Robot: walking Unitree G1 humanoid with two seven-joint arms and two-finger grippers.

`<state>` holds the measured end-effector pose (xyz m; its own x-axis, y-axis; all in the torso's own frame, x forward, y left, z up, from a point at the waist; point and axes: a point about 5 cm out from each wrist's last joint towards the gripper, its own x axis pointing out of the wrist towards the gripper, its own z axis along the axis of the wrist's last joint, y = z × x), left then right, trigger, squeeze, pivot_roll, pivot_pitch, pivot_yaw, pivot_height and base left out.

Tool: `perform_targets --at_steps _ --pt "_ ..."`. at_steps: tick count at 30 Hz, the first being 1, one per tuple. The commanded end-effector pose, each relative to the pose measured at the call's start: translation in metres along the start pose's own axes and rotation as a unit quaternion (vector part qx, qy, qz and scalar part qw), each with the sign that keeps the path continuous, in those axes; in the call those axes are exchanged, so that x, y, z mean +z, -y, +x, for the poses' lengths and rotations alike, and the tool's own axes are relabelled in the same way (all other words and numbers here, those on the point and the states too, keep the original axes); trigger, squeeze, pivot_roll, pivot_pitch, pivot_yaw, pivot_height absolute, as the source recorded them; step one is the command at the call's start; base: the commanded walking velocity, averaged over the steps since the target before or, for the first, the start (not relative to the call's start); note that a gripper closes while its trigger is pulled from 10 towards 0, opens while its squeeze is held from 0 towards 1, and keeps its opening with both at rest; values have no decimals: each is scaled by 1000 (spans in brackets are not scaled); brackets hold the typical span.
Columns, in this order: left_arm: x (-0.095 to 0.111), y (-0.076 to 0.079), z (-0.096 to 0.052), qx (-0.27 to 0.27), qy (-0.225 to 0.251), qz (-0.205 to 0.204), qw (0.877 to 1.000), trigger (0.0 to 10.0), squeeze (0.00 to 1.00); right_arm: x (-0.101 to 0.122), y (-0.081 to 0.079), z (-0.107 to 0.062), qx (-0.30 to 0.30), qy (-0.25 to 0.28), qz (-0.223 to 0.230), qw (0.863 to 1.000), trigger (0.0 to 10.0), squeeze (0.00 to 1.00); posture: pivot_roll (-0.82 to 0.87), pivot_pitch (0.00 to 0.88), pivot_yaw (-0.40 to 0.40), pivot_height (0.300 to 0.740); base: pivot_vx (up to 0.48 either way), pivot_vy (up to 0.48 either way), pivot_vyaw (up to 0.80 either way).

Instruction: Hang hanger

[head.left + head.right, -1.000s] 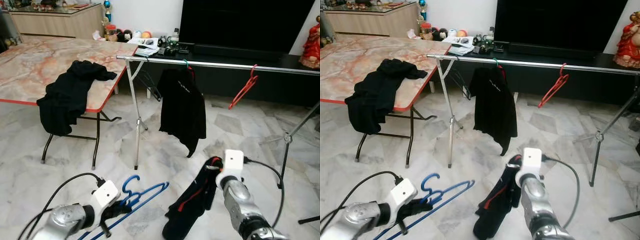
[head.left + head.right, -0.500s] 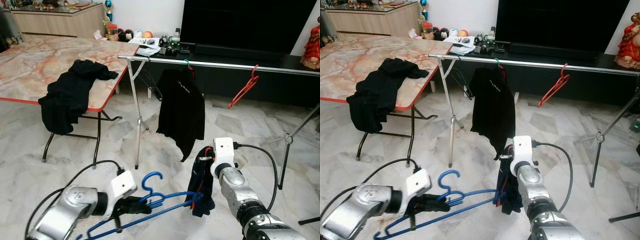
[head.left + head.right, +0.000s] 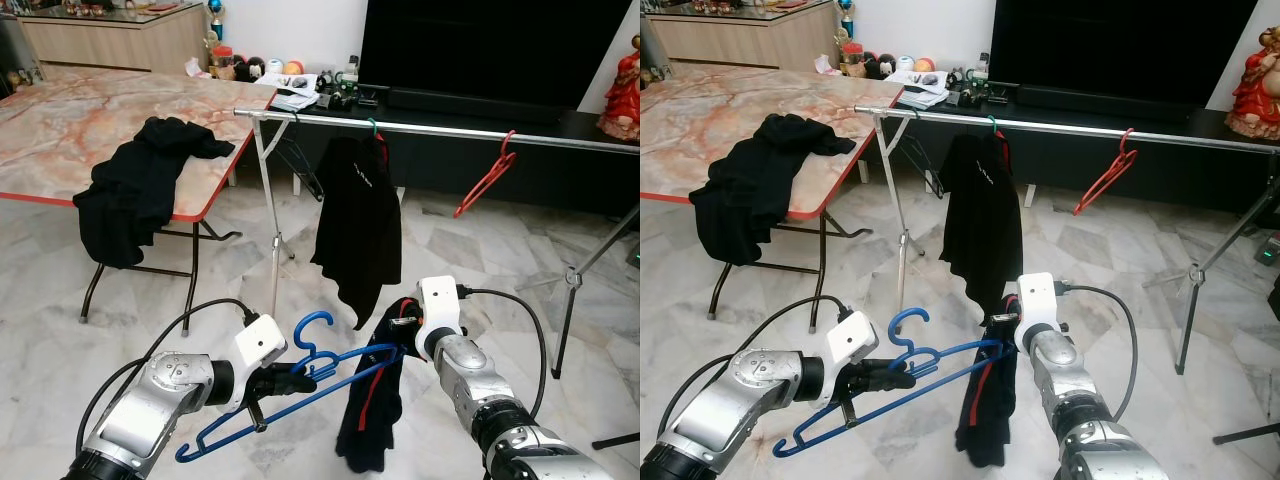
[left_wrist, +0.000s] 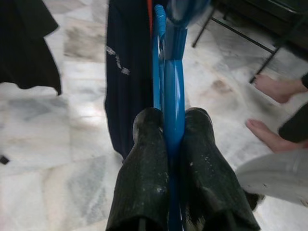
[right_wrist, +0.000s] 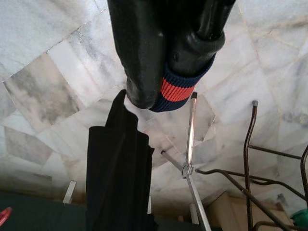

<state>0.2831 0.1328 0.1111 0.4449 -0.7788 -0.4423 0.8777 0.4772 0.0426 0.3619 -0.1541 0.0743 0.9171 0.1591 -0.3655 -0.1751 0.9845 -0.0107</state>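
My left gripper (image 3: 283, 380) is shut on a blue hanger (image 3: 300, 395), held low over the marble floor with its hook (image 3: 312, 325) pointing up. In the left wrist view the two black fingers (image 4: 144, 183) pinch the blue hanger (image 4: 171, 110). My right gripper (image 3: 400, 325) is shut on a dark garment with red trim (image 3: 365, 420) that hangs down from it, just right of the hanger's tip. The right wrist view shows its fingers (image 5: 144, 53) clamped on the garment's navy and red collar (image 5: 178, 89). Behind stands a metal clothes rail (image 3: 440, 128) carrying a black shirt (image 3: 360, 220) and a red hanger (image 3: 487, 177).
A marble-top folding table (image 3: 90, 120) with black clothing (image 3: 140, 185) draped over its edge stands at the left. The rail's tripod legs (image 3: 570, 290) spread at the right. A dark TV unit (image 3: 480, 140) lies behind the rail. A person's bare feet (image 4: 272, 108) are nearby.
Both arms have risen. The blue hanger has moved up and right until its tip reaches the dark garment, which my right gripper has lifted so it hangs longer.
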Motion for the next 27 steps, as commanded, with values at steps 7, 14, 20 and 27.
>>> perform_targets --at_steps 7,14,20,27 --pt "6 -12 2 47 8 12 999 10000 0 8 -4 2 21 4 -10 1000 10000 0 139 0 -85 740 0 0 0" --pt "7 -16 7 74 21 9 997 10000 0 10 -10 2 62 1 -23 998 10000 0 133 0 -90 740 0 0 0" --pt "8 -20 8 93 23 10 995 10000 0 15 -10 2 62 7 -21 998 10000 0 130 0 -91 740 0 0 0" --pt "8 -19 9 88 27 5 996 10000 0 29 -20 3 94 26 -23 995 10000 0 129 0 -88 740 0 0 0"
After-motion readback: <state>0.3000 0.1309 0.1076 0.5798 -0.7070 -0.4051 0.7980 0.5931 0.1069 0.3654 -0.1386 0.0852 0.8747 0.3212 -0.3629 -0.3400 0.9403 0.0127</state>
